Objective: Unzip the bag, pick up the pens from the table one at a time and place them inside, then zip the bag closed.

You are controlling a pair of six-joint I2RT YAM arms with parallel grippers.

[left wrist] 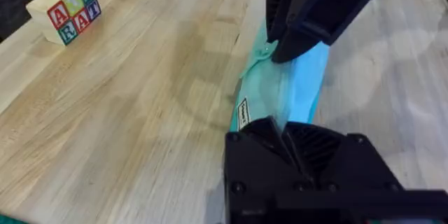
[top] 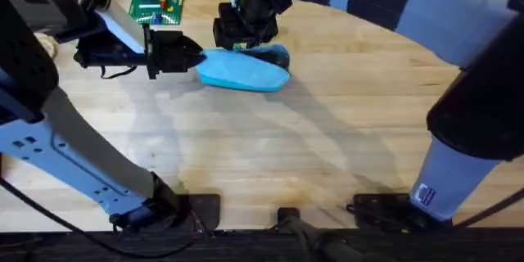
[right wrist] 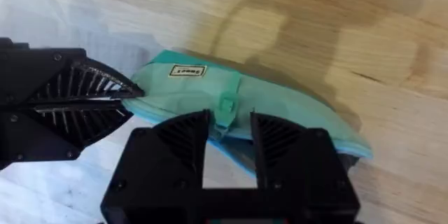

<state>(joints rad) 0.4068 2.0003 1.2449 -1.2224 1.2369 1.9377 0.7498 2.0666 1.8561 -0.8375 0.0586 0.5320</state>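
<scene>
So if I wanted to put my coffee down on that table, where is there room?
The table has a wide bare stretch between the bag and the arm bases at the near edge. It is crowded at the bag, where the left gripper and the right gripper both meet it, with a green toy-brick board just beyond.

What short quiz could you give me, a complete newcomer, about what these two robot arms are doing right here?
1. True or false: the light blue pouch lies on the wooden table.
2. Which one grips the pouch's end? A: left gripper. B: right gripper.
3. Fill in: the right gripper's fingers stand ___ close to the zipper pull.
Key: 1 true; 2 A; 3 open.
</scene>
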